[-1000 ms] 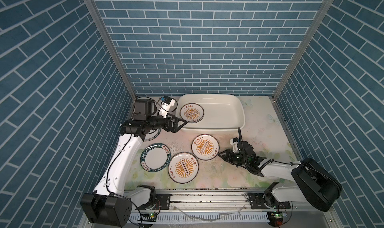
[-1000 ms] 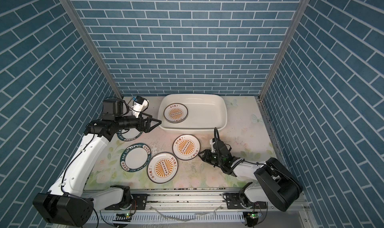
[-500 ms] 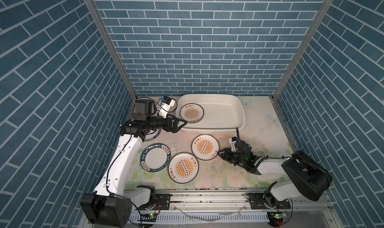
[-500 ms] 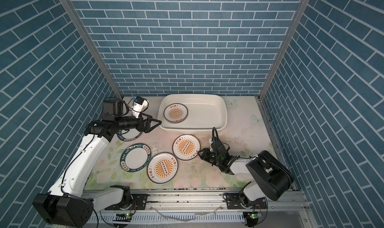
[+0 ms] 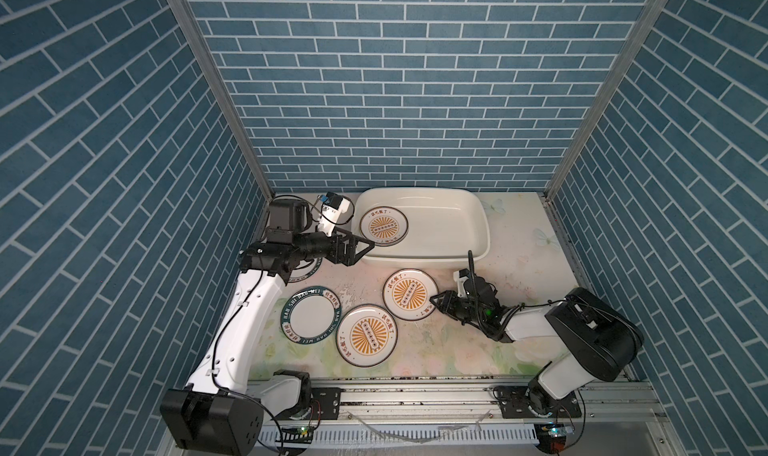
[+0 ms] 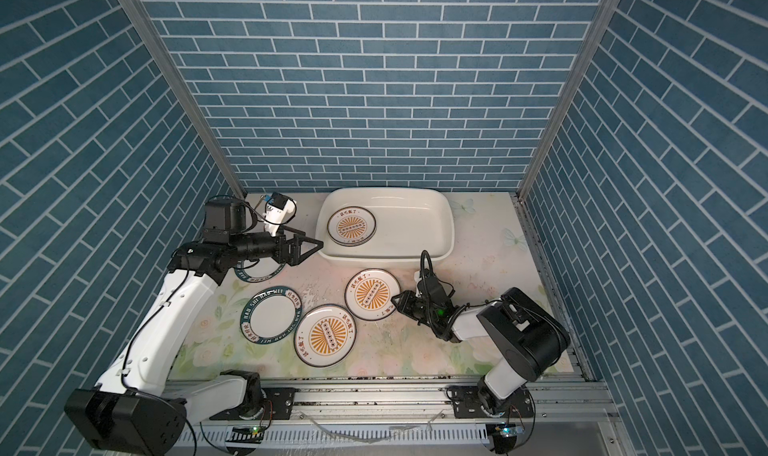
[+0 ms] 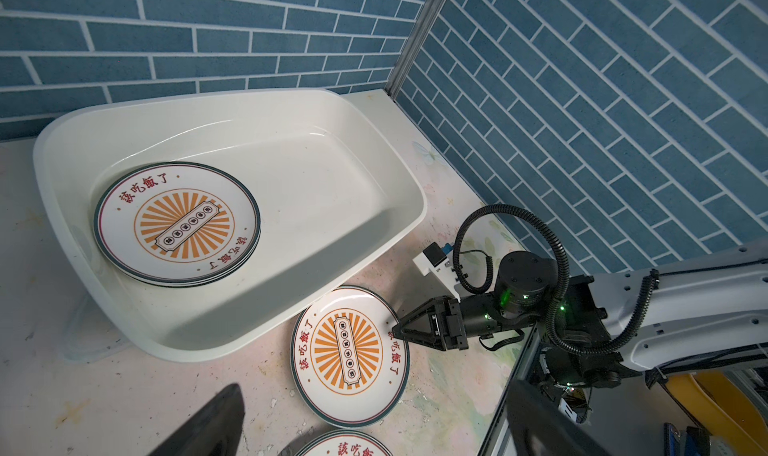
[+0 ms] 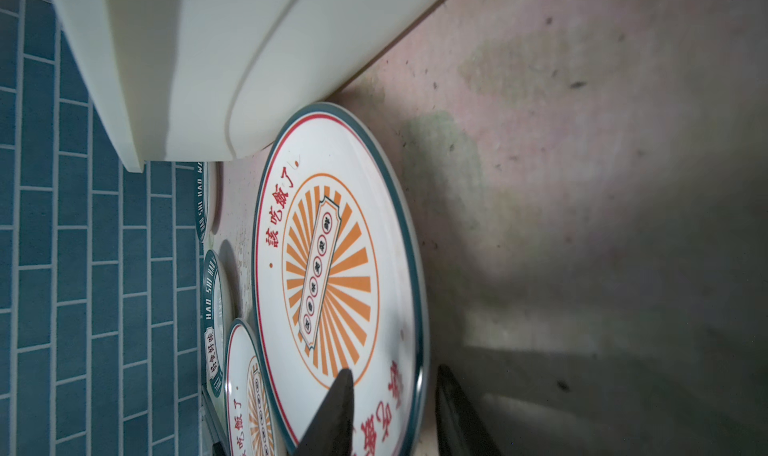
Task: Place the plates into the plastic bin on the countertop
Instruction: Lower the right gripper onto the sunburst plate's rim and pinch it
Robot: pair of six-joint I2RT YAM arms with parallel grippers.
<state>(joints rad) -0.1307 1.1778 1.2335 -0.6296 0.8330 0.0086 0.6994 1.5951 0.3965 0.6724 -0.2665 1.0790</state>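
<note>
Right hand (image 8: 394, 370) at the sunburst plate (image 5: 409, 294), mid-frame on the bench (image 5: 521, 262)!
It sits spread astride the rim, not pinching yet. I'd seat deeper, squeeze firmly, then lift over the bin (image 5: 484, 229) wall. Left hand (image 5: 362, 248) gapes wide, empty.

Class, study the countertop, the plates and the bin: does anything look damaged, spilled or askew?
Nothing is spilled or broken. The countertop has its print worn away in a central patch, and the sunburst plate nearest the bin meets the front sunburst plate rim to rim, possibly overlapping. The bin sits square.
</note>
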